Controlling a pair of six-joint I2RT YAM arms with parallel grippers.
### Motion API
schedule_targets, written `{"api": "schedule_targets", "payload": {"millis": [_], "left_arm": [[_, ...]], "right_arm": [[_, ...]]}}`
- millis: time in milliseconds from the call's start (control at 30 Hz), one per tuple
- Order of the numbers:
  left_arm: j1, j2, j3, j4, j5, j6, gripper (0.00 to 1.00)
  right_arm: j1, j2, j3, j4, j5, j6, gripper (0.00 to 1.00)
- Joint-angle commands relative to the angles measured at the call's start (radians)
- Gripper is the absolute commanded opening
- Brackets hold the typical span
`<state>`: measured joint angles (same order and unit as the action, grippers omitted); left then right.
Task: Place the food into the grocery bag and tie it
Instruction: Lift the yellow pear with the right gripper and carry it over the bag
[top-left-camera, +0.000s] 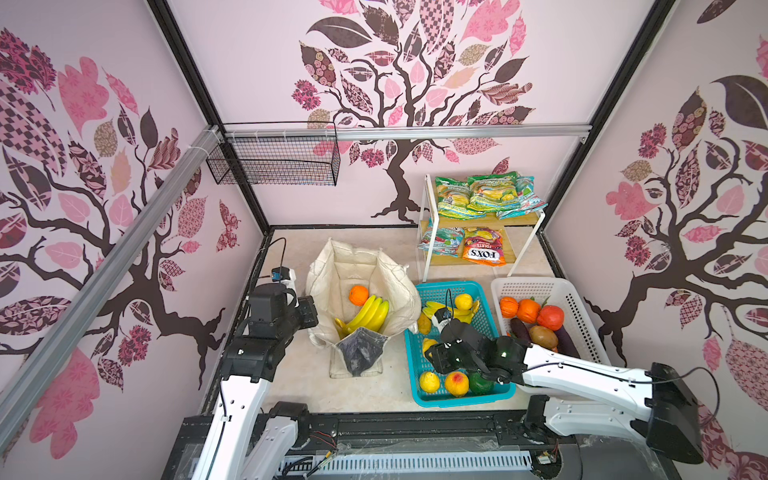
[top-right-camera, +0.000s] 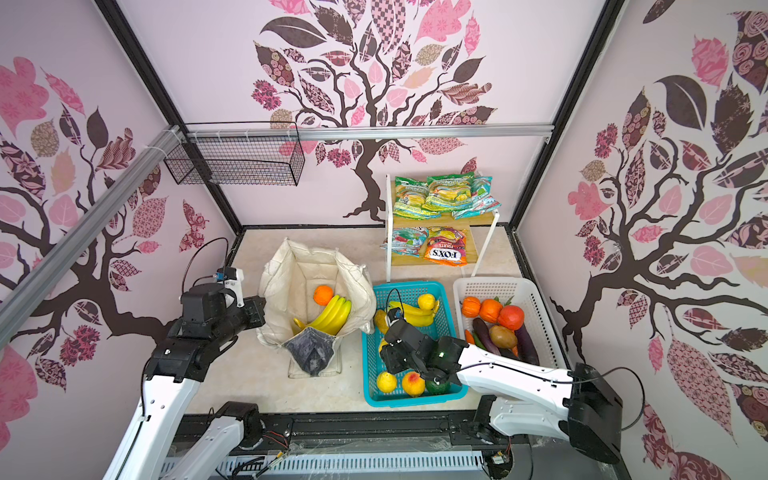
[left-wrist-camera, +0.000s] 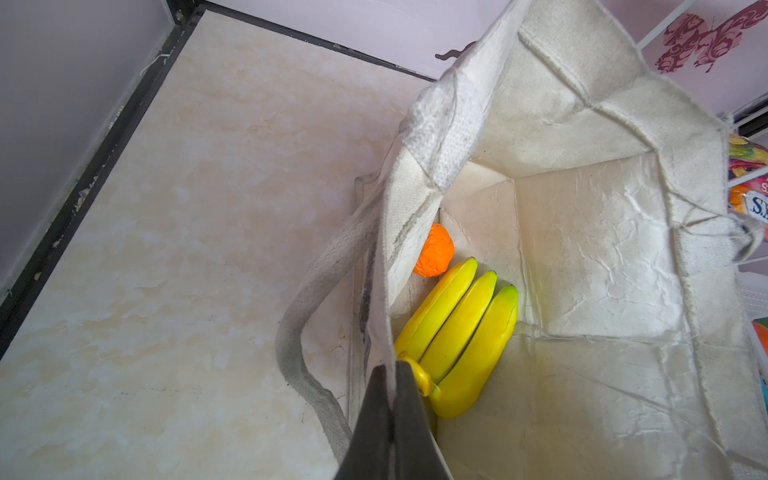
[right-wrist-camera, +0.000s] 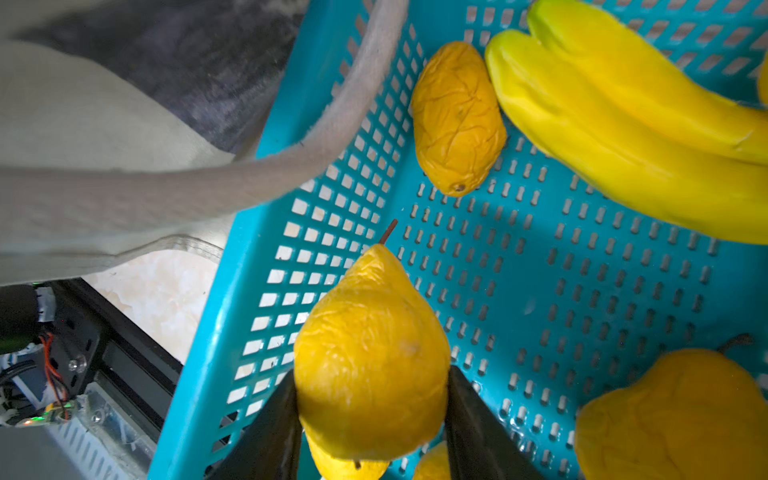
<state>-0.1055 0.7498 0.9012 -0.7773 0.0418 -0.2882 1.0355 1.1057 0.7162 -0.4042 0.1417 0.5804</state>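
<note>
**Fingers on the bag rim and on a pear: loading barely begun**

My left fingers (left-wrist-camera: 374, 415) were pressed together on the left rim of the grocery bag (top-left-camera: 332, 266). They pinched the canvas so that the mouth stood open on the table (top-left-camera: 299, 386). My right fingers (right-wrist-camera: 274, 432) sat against either side of a yellow pear (right-wrist-camera: 370, 353) over the teal basket (right-wrist-camera: 540, 270), gripping it. I could not tell whether the pear had cleared the basket floor.

Inside the bag lay an orange (top-left-camera: 358, 295) and a banana bunch (top-left-camera: 370, 313), touching each other. By my reckoning, that was all the food loaded so far.

Plenty remained outside:
- a second banana bunch (right-wrist-camera: 623, 124) and more yellow fruit in the teal basket
- toy vegetables (top-left-camera: 536, 320) in the white basket (top-left-camera: 528, 284)
- snack packets (top-left-camera: 486, 195) on the shelf rack (top-left-camera: 509, 255) at the far side of the table

The strap handles (left-wrist-camera: 299, 316) hung loose, one draped over the teal basket's rim, and nothing was tied. I judged the job to be in its early part. The pear was the item in hand, and most of the loading and all of the tying lay ahead.
</note>
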Motion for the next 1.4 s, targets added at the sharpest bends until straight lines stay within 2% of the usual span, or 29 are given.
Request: {"api": "schedule_targets", "payload": {"millis": [0, 233, 400, 667, 833, 967, 1367], "left_arm": [[-0.002, -0.008, -0.009, 0.001, -0.006, -0.002, 0.00], [-0.001, -0.008, -0.008, 0.001, -0.005, -0.002, 0.00], [-0.001, -0.009, -0.008, 0.002, -0.006, -0.002, 0.00], [-0.002, -0.008, -0.009, 0.004, 0.004, -0.002, 0.00], [-0.002, -0.005, -0.009, 0.004, 0.005, 0.000, 0.00], [-0.002, -0.009, -0.011, 0.007, 0.009, 0.000, 0.00], [-0.003, -0.009, -0.011, 0.009, 0.014, 0.001, 0.00]], "right_arm": [[-0.002, -0.085, 0.097, -0.080, 0.067, -0.047, 0.47], [-0.002, -0.109, 0.265, -0.173, 0.088, -0.139, 0.48], [-0.001, -0.052, 0.409, -0.185, 0.077, -0.214, 0.48], [-0.002, 0.161, 0.593, -0.144, -0.006, -0.312, 0.48], [-0.001, 0.302, 0.676, -0.101, -0.136, -0.344, 0.49], [-0.002, 0.372, 0.712, -0.071, -0.192, -0.356, 0.49], [-0.003, 0.621, 0.860, -0.085, -0.263, -0.394, 0.50]]}}
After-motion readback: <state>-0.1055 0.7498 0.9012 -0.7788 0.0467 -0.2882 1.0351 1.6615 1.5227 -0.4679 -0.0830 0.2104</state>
